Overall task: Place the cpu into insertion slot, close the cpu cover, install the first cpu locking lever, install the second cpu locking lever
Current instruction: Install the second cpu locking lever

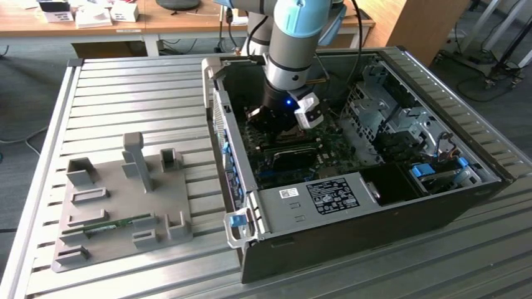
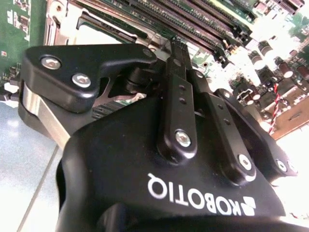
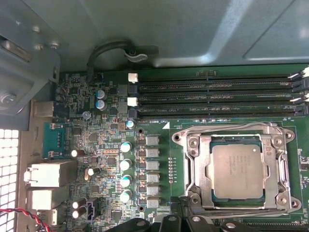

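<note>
In the first wrist view the cpu [image 3: 239, 171], a square chip with a silver-grey top, lies flat in the insertion slot [image 3: 191, 143] on the green board. The cpu cover [image 3: 206, 166] is folded down around it, and the chip shows through its window. Thin wire levers run along two opposite sides of the frame [image 3: 227, 127]; whether they are latched I cannot tell. My gripper [image 3: 181, 223] is shut with nothing in it, just beside the socket's edge. In the exterior view the gripper [image 1: 278, 124] reaches down inside the open computer case. The second wrist view has its fingertips [image 2: 175, 46] close above the socket.
Long black memory slots [image 3: 217, 99] lie beside the socket, and metal port housings [image 3: 48, 174] stand at the board's edge. The case walls [image 1: 218, 106], a drive cage [image 1: 390, 118] and a grey box [image 1: 324, 196] hem the arm in. A grey fixture plate [image 1: 116, 205] lies at the exterior view's left.
</note>
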### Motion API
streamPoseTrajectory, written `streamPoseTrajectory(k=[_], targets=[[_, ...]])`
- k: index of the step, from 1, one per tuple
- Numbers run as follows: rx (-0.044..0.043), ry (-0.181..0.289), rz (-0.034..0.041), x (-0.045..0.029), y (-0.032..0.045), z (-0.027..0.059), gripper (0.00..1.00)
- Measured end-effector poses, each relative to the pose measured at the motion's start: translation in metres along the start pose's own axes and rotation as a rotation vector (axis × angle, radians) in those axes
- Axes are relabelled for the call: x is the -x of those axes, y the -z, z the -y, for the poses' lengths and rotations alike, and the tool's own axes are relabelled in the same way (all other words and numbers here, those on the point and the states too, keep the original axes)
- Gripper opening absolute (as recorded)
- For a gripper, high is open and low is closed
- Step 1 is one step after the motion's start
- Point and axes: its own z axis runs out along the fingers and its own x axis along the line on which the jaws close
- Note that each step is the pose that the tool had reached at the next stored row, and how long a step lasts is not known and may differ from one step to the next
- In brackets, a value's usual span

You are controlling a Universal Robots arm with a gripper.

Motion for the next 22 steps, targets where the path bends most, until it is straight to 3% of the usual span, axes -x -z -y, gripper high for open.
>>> streamPoseTrajectory(k=[7,22], targets=[[0.0010,0.000,0.0007,0.0001,0.0020,-0.0003,0.11],[0.0004,0.000,0.0003,0.0000,0.0291,-0.0025,0.11]])
